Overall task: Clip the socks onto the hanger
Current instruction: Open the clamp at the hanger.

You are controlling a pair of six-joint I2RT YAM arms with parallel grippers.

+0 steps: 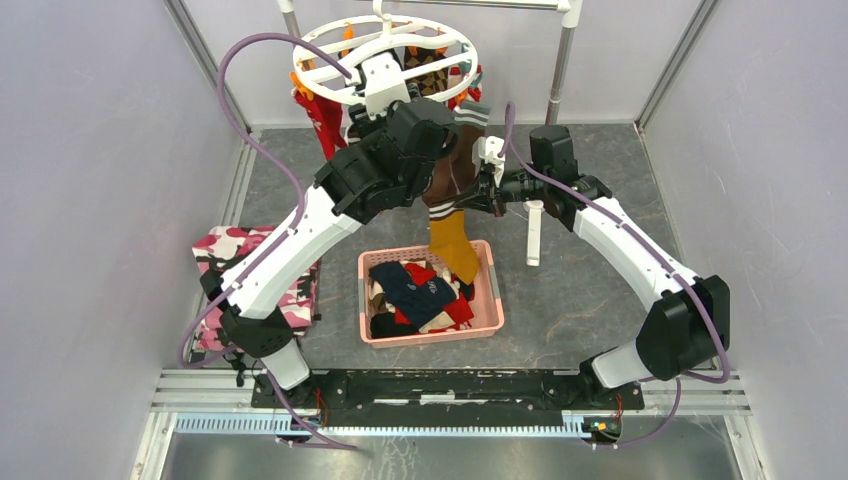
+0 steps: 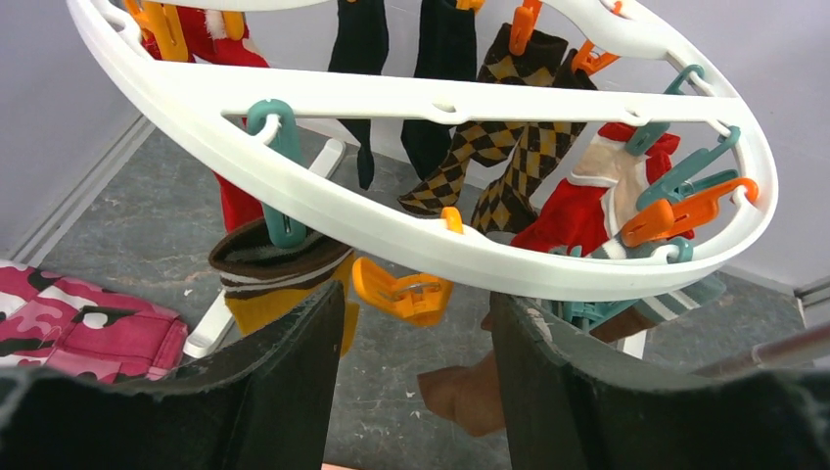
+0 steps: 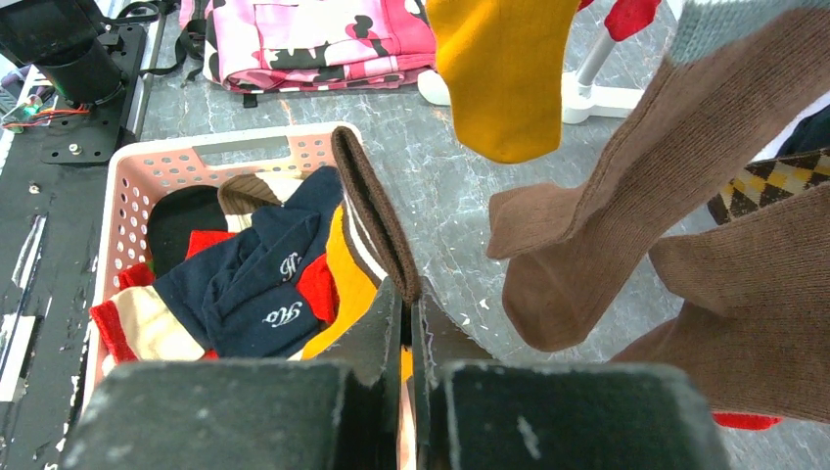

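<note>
The white round hanger [image 1: 330, 75] hangs at the back, with red, black, argyle [image 2: 509, 147] and brown socks [image 3: 607, 215] clipped to it. Its outer ring [image 2: 323, 201] crosses the left wrist view. My left gripper [image 2: 416, 299] is open just under the ring, with an orange clip [image 2: 406, 294] between the fingertips, not touching them. A teal clip [image 2: 284, 166] to its left holds a brown-cuffed mustard sock [image 2: 269, 269]. My right gripper [image 3: 411, 294] is shut on the brown striped cuff of another mustard sock [image 3: 377, 220], held above the basket. More socks [image 3: 250, 284] lie in the basket.
A pink basket [image 1: 490, 290] sits on the grey floor between the arms. A pink camouflage cloth [image 1: 225, 250] lies left of it. The rack's white foot [image 1: 534, 235] and metal pole [image 1: 562, 65] stand right of the hanger. Walls close in on both sides.
</note>
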